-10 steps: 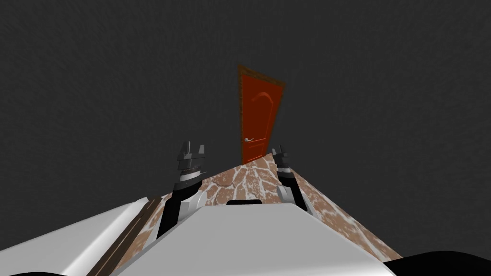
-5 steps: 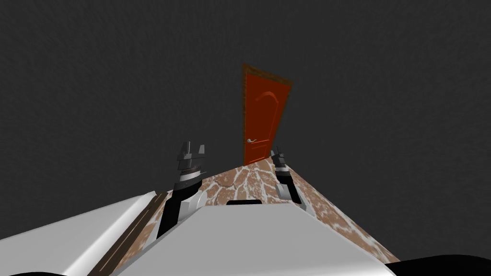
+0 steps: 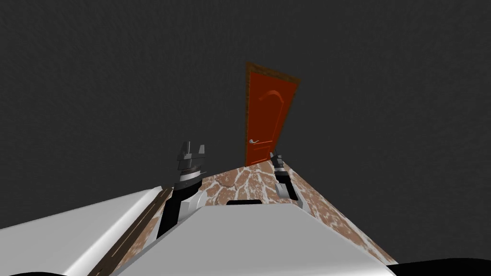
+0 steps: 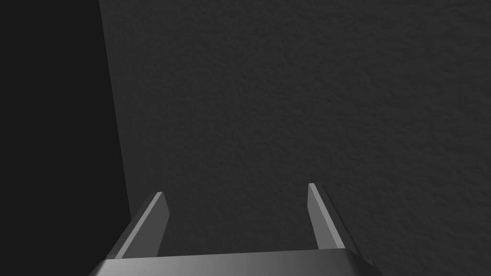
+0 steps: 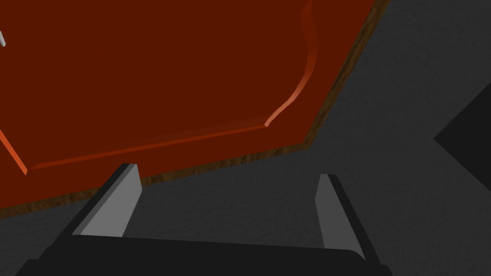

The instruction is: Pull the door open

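Red-orange door (image 3: 266,115) stood in the dark wall ahead, silver handle (image 3: 253,141) well apart from both arms; right gripper (image 5: 227,171) faced it, fingers spread, empty; left gripper (image 4: 235,189) likewise spread.

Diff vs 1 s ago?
My own move: the door and floor slid rightward in the head view, so the camera shifted. The right gripper edged inward, toward the door's foot. Nothing taken hold of. The left gripper stayed put; both stay open; handle untouched.
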